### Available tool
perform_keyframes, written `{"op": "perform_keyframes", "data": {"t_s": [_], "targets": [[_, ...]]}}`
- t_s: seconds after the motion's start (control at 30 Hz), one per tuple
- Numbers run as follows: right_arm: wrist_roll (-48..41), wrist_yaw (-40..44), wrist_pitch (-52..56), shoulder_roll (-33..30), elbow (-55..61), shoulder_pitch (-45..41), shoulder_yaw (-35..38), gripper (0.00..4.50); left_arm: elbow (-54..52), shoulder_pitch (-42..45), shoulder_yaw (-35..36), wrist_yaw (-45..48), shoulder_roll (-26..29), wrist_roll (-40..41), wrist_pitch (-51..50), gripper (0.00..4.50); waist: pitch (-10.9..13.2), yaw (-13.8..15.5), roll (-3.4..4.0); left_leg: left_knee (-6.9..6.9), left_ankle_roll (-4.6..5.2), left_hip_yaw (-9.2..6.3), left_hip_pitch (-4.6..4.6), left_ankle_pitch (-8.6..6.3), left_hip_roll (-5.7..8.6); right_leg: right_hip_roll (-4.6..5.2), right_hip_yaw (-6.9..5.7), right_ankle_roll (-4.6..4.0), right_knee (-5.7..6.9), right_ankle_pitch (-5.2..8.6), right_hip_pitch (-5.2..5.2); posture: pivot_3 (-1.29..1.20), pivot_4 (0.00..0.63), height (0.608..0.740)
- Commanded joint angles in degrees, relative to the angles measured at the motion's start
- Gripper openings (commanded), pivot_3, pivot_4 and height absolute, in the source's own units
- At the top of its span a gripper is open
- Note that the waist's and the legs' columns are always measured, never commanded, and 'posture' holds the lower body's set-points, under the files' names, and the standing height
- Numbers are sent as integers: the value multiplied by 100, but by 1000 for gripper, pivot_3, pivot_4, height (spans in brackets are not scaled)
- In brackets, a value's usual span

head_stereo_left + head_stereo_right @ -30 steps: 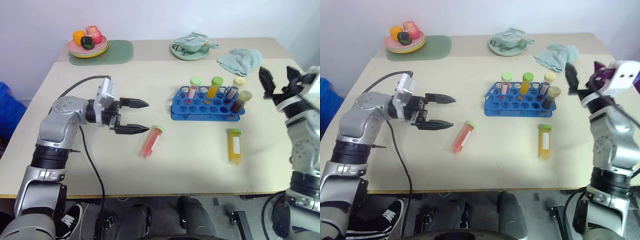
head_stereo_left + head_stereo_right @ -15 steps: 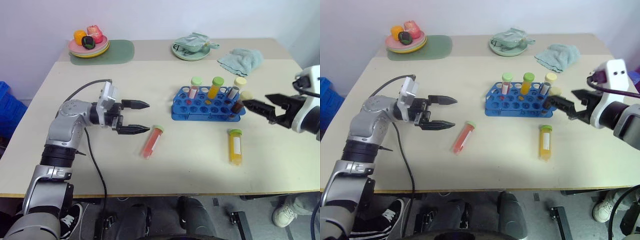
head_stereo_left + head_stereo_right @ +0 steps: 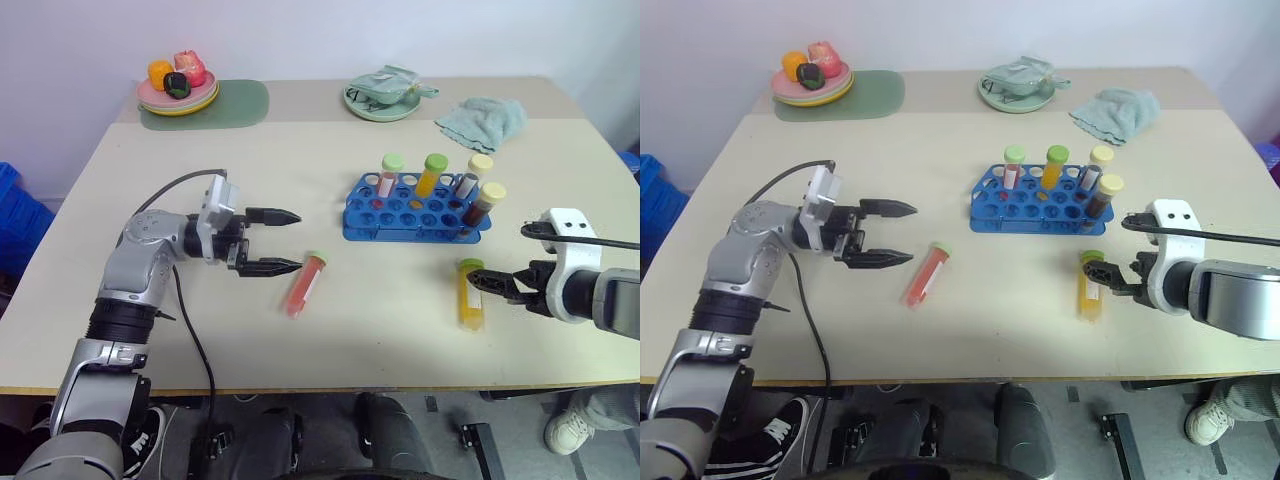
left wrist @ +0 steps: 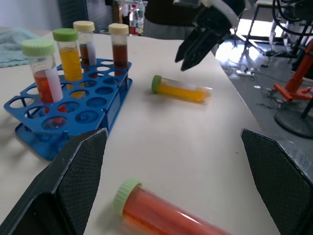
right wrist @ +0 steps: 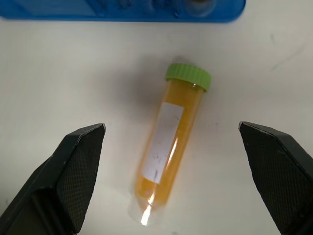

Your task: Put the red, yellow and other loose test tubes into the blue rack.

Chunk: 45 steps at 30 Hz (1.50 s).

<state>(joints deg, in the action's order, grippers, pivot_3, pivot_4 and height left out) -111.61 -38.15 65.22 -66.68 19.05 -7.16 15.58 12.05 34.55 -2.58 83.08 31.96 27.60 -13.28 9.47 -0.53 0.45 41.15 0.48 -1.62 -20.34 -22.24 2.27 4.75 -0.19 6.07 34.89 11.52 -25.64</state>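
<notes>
Progress: four capped tubes stand upright in the blue rack [image 3: 414,208], three spread along the far row and one in a nearer row at the right end. Contents read red, orange-yellow and two dark brown, though the rightmost pair is hard to tell apart by colour from the head views. Most rack holes are vacant. Two tubes lie loose on the table [image 3: 330,330], so I judge the task a good part done with two placements left.

Red tube [image 3: 304,284]: lying flat, at about 7 o'clock from the rack and near it. Long axis runs roughly 1 to 7 o'clock in the head view, green cap at the far end, pointing toward the rack's left corner.

Yellow tube [image 3: 469,294]: lying flat, at about 5 o'clock from the rack, just in front of its right end. Long axis close to 12–6 o'clock, green cap toward the rack, rounded tip toward the table's near edge. White label faces up in the right wrist view.

Left claw [image 3: 282,241]: fingers spread wide, nothing between them, pointing across the table toward the rack; the red tube's cap end sits just beyond the nearer fingertip, not touching.

Right claw [image 5: 171,147]: fingers spread wide, empty, straddling the yellow tube from above in the wrist view, apart from it on both sides. Not yet gripped.
</notes>
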Motion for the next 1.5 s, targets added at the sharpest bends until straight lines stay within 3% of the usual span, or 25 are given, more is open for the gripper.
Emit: {"op": "perform_keyframes", "data": {"t_s": [0.03, 0.33, 0.53, 0.83, 1.5], "targets": [[-139, -414, -443, 5, 125, -195, -316, 4479, -277, -47, 129, -87, 54, 92, -46, 4500, 0, 5, 0, 0, 0, 0, 0, 0, 0, 0, 0, 0, 0, 0, 0, 0, 150, 740], [-139, -1245, -584, 60, -358, -851, -1096, 4479, -459, -159, 145, -178, 83, 129, -110, 4500, 0, -2, 1, -1, -1, 0, -2, 0, -3, -5, 0, 0, -28, 0, 0, 0, 150, 740], [-139, -1152, -253, 218, -491, -1115, -1338, 4479, -531, -211, 129, -181, 91, 139, -98, 4500, 0, 13, 1, -7, 1, -2, -6, 0, -7, -5, -3, 1, -50, -1, 7, 0, 150, 740], [-139, -1260, 395, 442, -1590, -1973, -1719, 4479, -879, -536, 136, -354, 18, 198, -135, 4500, 0, 5, 1, -8, 4, -2, -5, -2, -7, -5, -3, 1, -59, -1, 12, 0, 150, 740], [-139, -1355, 993, 700, -2309, -2433, -1952, 4479, -1334, -900, 218, -642, 62, 338, -307, 4500, 0, 3, 2, -10, 5, -2, -7, -3, -7, -4, -5, 1, -62, -1, 12, 0, 150, 740]]}}
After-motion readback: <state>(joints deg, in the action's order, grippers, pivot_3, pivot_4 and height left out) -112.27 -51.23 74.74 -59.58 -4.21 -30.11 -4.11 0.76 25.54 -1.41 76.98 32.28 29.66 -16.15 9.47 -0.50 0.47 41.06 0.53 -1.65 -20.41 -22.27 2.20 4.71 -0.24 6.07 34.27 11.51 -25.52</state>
